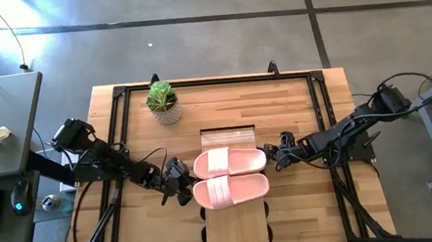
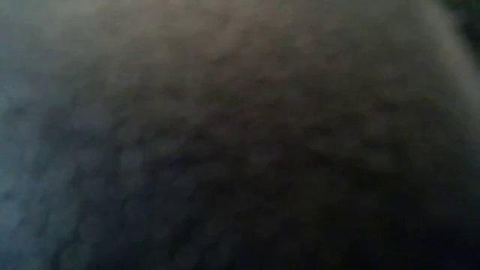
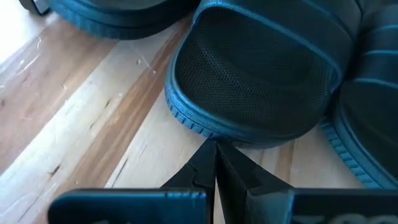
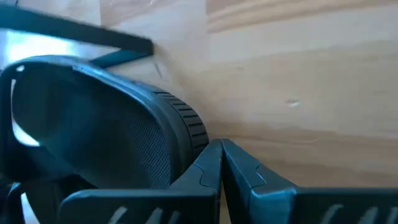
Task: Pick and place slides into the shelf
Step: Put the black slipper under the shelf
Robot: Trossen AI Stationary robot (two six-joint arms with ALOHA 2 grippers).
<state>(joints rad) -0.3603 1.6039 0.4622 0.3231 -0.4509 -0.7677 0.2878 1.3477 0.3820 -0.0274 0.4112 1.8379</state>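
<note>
Nearest item: a dark, grainy surface pressed against the low camera, probably a slide sole, though we cannot tell. Left gripper (image 3: 216,163): fingers pressed together, holding nothing, tip touching or just short of the ribbed edge of a black slide (image 3: 261,81) lying on the tabletop (image 1: 293,102), with more black slides beside it. Right gripper (image 4: 221,163): likewise pinched shut and empty, at the ribbed rim of another black slide (image 4: 106,130). Pale pink pair (image 1: 230,176): set side by side across the light-wood top of the shelf (image 1: 237,225), between the two grippers. Potted plant (image 1: 164,102): well apart, toward the far edge. Handling note: we judge the black slides come next; each gripper must open before closing on a strap or sole edge, then lift clear of neighbouring slides. Open room: bare plank shows on both sides of the pink pair; the black table frame (image 1: 213,82) bounds the working area.
</note>
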